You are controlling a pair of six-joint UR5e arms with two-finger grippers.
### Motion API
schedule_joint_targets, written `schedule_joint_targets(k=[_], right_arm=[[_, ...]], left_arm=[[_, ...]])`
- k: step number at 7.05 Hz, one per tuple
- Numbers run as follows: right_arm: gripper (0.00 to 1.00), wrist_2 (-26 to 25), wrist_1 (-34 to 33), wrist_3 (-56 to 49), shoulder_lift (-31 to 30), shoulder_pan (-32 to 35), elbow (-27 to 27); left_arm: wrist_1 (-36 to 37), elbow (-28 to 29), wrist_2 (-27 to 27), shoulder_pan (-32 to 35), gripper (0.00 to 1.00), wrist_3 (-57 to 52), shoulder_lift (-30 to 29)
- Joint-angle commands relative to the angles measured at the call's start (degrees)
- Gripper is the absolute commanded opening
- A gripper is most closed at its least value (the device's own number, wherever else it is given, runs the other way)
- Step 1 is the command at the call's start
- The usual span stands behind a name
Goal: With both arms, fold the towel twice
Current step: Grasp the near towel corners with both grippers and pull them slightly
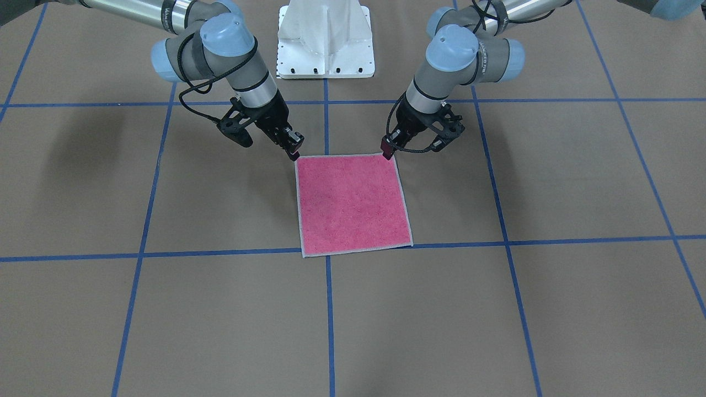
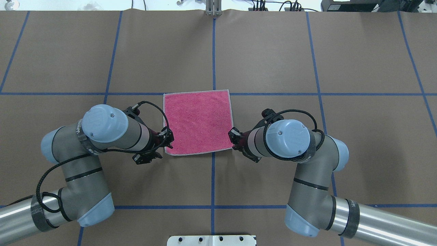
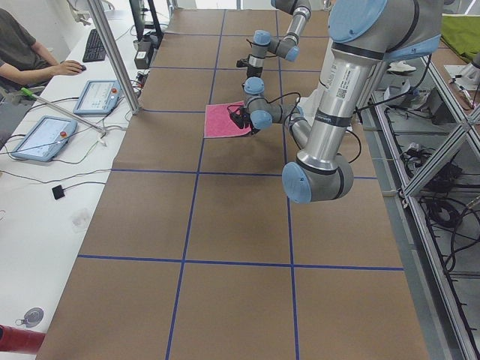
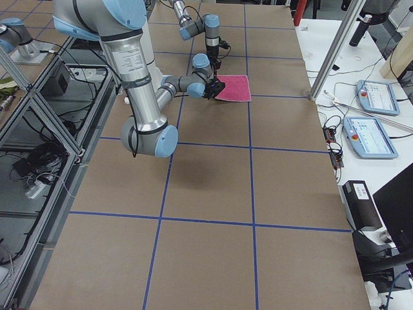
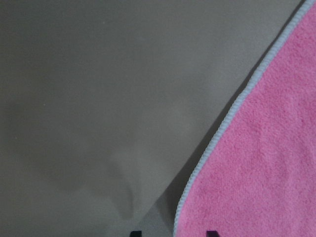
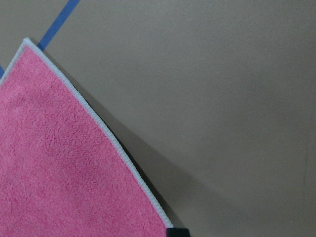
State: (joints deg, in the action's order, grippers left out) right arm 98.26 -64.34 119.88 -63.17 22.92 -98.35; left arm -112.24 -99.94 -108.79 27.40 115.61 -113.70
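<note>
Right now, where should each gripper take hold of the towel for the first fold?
I'd take the two corners nearest the robot's base. The towel lies flat, pink face up, so only its edge offers a lip. The left gripper and right gripper each sit at one such corner; come in low from outside.

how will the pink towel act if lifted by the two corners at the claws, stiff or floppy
Likely floppy: the towel is thin fuzzy cloth lying flat, so it should sag between the left claw and right claw. Probably light, and its nubby face should grip rather than slip.
</note>
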Motion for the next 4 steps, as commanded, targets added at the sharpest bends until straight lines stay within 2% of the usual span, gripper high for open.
schedule_joint_targets(k=[1,4], right_arm=[[0.0,0.0,0.0,0.0,-0.02,0.02,0.0],[0.0,0.0,0.0,0.0,-0.11,0.02,0.0]], left_arm=[[0.0,0.01,0.24,-0.16,0.47,0.32,-0.03],[-0.09,0.79,0.24,-0.33,0.47,0.5,-0.55]])
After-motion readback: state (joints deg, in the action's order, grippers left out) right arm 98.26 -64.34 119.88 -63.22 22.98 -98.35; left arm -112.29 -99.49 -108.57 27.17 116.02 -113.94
